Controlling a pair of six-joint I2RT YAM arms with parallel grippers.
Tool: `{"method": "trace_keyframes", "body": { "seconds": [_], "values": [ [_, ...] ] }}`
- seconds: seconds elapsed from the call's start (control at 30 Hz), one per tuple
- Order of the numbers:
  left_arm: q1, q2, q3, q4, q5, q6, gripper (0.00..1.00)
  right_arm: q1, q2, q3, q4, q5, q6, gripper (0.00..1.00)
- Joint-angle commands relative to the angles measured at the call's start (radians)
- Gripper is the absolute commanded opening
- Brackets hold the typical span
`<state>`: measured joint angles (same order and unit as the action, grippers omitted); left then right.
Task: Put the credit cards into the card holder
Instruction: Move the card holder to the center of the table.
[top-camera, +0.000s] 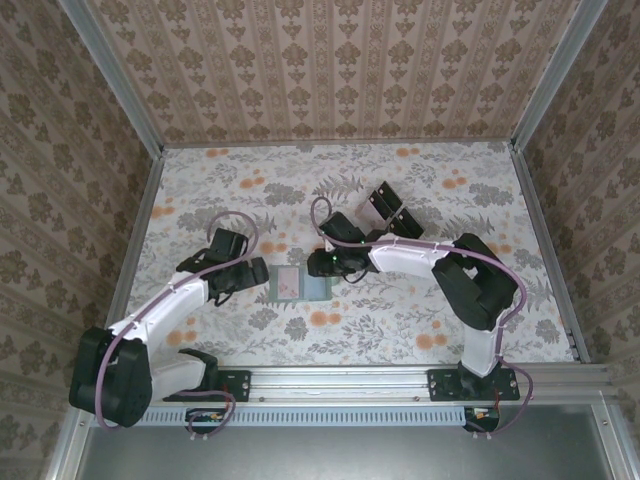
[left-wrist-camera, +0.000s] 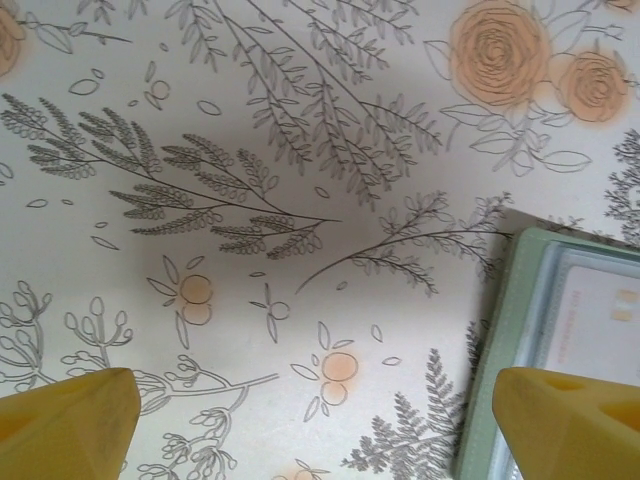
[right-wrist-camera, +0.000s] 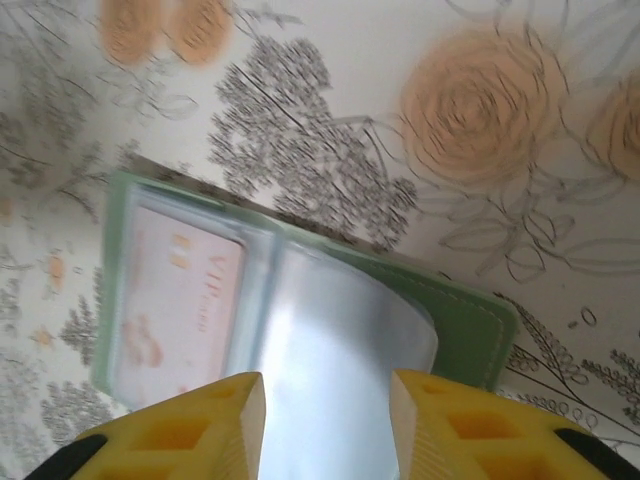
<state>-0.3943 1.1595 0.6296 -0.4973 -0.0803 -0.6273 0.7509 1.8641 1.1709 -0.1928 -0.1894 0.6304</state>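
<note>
Card holder, green, probably light and floppy, lying open on the counter, one pale card sleeved inside; likely best pinned at the stitched edge; left tool spread beside it, empty; right tool spread astride its slick curled-up clear leaf.

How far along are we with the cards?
Done: one VIP card sits in the open card holder's clear pocket. In hand: right gripper straddles a glossy pale sheet, card or flap unclear; left gripper open beside the holder. Left: seating a card in the other pocket.
</note>
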Motion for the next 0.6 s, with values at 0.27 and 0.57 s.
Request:
{"method": "trace_keyframes", "body": {
  "seconds": [0.27,0.57],
  "values": [
    [-0.087,-0.042,-0.030,0.058,0.016,-0.038,1.00,0.021,0.013,0.108,-0.161,0.041,-0.079,0.44],
    [-0.107,-0.035,-0.028,0.065,0.012,-0.047,1.00,0.034,0.064,0.130,-0.184,0.070,-0.104,0.43]
  ]
}}
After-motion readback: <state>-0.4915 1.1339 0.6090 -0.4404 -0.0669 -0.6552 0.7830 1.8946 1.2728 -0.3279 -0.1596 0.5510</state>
